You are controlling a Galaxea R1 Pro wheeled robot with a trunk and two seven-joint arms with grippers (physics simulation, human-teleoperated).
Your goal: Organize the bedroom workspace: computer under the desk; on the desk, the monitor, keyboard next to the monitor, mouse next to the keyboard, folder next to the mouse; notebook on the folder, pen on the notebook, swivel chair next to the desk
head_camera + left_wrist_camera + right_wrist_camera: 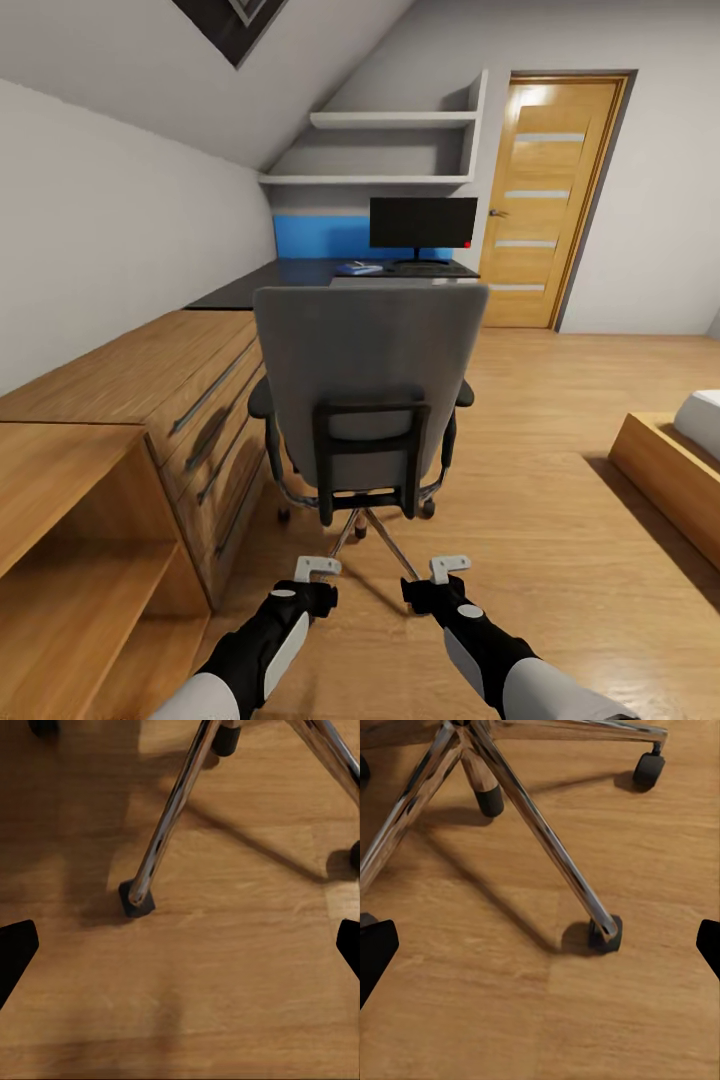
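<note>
The grey swivel chair (365,380) stands with its back to me in the middle of the room, its seat hidden behind the backrest. Its chrome star base (169,817) (536,825) rests on castors on the wood floor. Beyond it is the black-topped desk (290,275) with the black monitor (423,223) on it. A small blue flat item (358,268) lies left of the monitor's foot; what it is I cannot tell. My left gripper (318,570) (180,952) and right gripper (450,568) (540,952) hang open and empty just behind the chair base, above the floor.
A light wooden drawer cabinet (190,400) and an open wooden shelf unit (70,560) line the left wall. A wooden bed frame (670,470) sits at the right. A door (545,200) is at the far wall, with white wall shelves (390,150) above the desk.
</note>
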